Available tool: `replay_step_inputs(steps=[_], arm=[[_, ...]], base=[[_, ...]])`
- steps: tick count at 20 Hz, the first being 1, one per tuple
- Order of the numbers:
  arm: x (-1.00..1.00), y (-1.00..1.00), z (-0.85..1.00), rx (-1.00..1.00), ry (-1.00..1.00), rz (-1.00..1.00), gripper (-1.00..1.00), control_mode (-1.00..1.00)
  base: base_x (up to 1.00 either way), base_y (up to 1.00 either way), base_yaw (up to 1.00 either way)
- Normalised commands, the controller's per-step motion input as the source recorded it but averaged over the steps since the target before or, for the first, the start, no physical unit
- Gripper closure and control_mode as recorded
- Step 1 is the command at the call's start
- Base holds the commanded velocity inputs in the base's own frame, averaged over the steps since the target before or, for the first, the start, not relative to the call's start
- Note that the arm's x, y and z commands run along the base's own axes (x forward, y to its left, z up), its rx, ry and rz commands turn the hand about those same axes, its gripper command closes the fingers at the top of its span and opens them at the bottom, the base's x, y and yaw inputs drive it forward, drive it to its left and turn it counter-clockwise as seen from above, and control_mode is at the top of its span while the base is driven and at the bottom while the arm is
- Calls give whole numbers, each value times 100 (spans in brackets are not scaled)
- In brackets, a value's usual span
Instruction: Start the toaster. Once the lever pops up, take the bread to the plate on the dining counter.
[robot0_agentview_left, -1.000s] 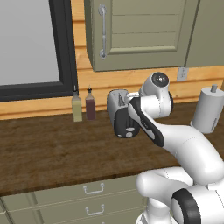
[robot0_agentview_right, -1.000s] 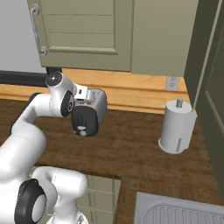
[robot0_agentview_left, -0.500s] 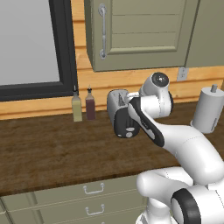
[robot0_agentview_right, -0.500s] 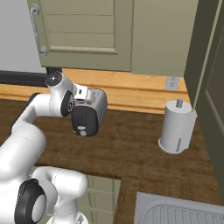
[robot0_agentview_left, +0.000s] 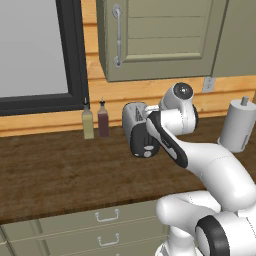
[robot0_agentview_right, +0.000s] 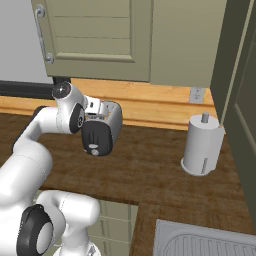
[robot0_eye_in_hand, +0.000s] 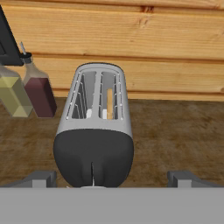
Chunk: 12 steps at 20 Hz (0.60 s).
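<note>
You had the jaws wide open, nothing btwn them, tips either side of the toaster (robot0_eye_in_hand: 95, 131) w/ its black end facing the hand. Toaster sat on the wood surface (robot0_agentview_left: 55, 175) by the back wall, bread (robot0_eye_in_hand: 109, 103) down in its right slot. Two bottles (robot0_eye_in_hand: 26, 89) stood just left.

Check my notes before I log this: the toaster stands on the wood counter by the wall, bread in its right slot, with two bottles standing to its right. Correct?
Not quite. The two bottles stand to the left of the toaster, not its right, as the hand view and left base view show. The rest holds: the toaster is on the wood counter by the wall, with the bread in its right slot.
</note>
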Motion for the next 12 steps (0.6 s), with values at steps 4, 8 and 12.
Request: replay_step_inputs(steps=[4,8,12], arm=[[0,0,0,0,0,0,-100,-100],[0,0,0,0,0,0,-100,-100],[0,0,0,0,0,0,-100,-100]], base=[[0,0,0],[0,0,0],[0,0,0]])
